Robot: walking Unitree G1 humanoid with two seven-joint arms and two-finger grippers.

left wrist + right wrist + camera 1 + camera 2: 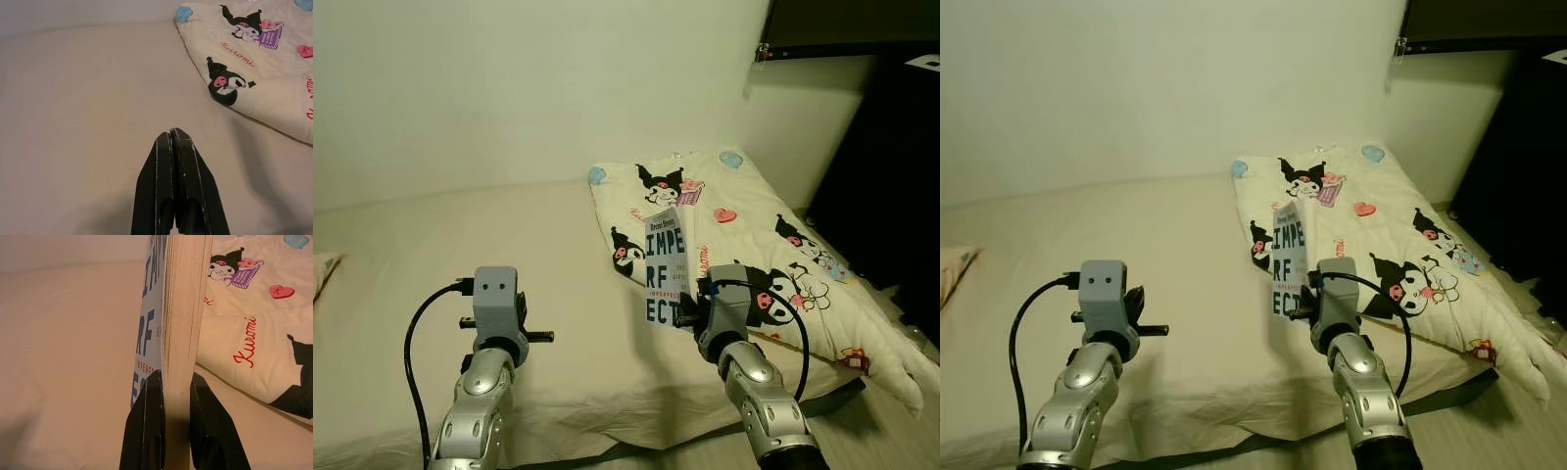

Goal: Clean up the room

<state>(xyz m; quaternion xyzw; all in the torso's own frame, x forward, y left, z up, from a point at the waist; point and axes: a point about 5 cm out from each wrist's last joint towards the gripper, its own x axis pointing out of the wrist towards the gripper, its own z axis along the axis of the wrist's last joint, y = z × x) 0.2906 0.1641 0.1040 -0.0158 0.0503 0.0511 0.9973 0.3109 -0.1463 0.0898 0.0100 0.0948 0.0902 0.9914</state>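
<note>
A book [664, 264] with a pale blue cover and large dark letters stands upright over the bed, held by its lower end. My right gripper [176, 387] is shut on the book [182, 308], one black finger on each side of its page block. The left gripper [173, 142] hovers over the bare cream sheet [88, 98] with its two fingers pressed together and nothing between them. Both silver arms reach forward from the near edge of the bed, the left arm [489, 362] on the left and the right arm [754, 382] on the right.
A cream quilt [744, 225] printed with black cartoon figures lies bunched on the right half of the bed. A pillow corner [321, 269] shows at the far left. A white wall stands behind, and dark furniture [891, 166] at the right.
</note>
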